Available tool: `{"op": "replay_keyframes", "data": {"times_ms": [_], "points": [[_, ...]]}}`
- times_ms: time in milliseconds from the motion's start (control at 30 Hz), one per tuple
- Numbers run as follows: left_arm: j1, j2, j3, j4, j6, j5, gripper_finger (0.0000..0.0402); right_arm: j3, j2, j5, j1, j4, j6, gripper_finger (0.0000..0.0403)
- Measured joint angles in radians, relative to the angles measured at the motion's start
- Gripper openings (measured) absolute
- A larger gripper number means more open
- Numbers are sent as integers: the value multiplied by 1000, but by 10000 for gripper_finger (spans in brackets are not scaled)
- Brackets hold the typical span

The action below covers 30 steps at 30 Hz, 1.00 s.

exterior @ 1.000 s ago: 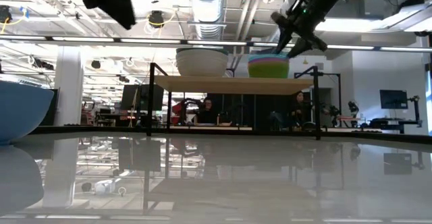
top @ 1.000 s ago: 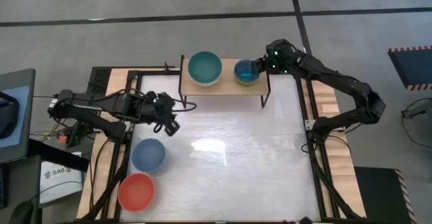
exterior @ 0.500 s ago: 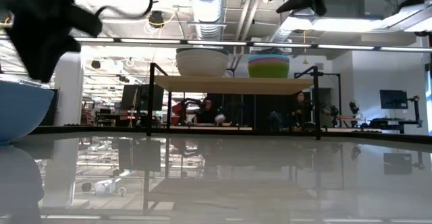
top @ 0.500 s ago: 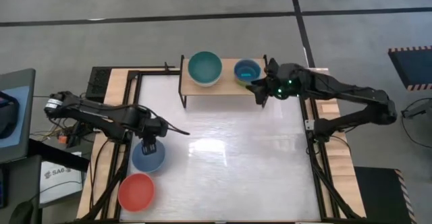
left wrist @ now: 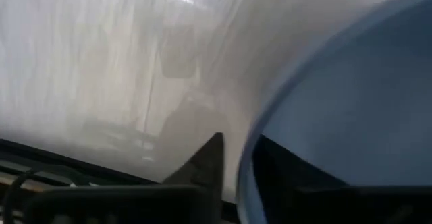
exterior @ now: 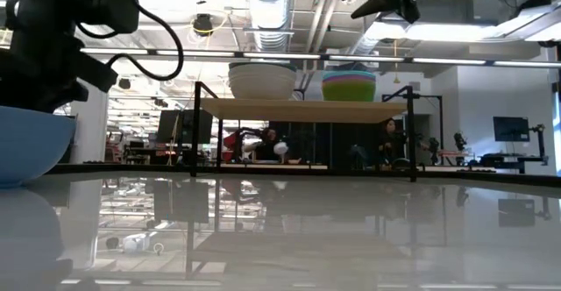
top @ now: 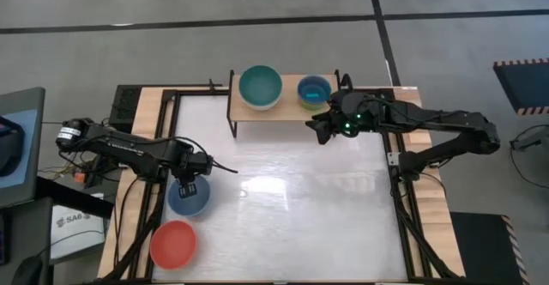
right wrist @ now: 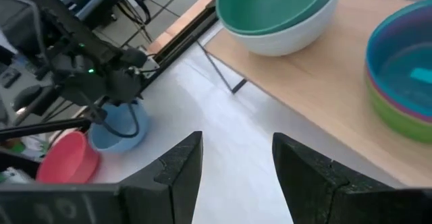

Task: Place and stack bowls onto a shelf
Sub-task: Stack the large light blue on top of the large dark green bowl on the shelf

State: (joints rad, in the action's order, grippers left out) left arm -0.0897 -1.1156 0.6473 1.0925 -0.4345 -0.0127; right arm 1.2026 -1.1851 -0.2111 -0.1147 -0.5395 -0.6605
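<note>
My left gripper point(top: 190, 185) points down over the slate-blue bowl point(top: 189, 199) at the table's left, closing on its rim. Nearer the front edge, the red-orange bowl point(top: 174, 243) rests on its base. On the shelf point(top: 287, 107) a dark teal bowl point(top: 260, 87) sits nested in a white one point(exterior: 261, 81). Beside it stands a stack of small bowls point(top: 314, 91) with cyan on top. My right gripper point(top: 316, 127) hangs open in the air just off the shelf's right end, holding nothing. My left gripper comes from above, pointing down, onto the slate-blue bowl's far rim point(left wrist: 244, 158). One finger point(left wrist: 202, 163) is outside the wall and the other finger point(left wrist: 283, 170) is inside the hollow. The bowl stands upright on the table.
The shelf stands at the table's far edge on thin black legs point(exterior: 197, 133). The white tabletop point(top: 292, 199) lies between the two arms. People sit in the room beyond the shelf point(exterior: 267, 146).
My left gripper has dropped and gone toward the near edge, tipping to point down onto the slate-blue bowl's rim. My right gripper has drawn back from the small-bowl stack, off the shelf toward the near edge. The bowls have stayed in place.
</note>
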Motion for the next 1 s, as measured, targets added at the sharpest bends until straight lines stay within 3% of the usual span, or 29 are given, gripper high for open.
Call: {"op": "replay_keyframes", "data": {"times_ms": [67,267,500,800,1000], "points": [[1,1,1,-15,-3,1,16,0,1,0,12,5,-11,207],[1,4,49,-28,-29,4,2,0,39,0,39,10,-32,207],[36,3,274,-36,101,-110,0,0,110,0,44,9,-62,207],[336,-15,654,-304,289,-266,0,0,146,0,46,46,-98,207],[555,-148,875,-395,304,-309,0,0,116,-72,101,75,-130,207]]}}
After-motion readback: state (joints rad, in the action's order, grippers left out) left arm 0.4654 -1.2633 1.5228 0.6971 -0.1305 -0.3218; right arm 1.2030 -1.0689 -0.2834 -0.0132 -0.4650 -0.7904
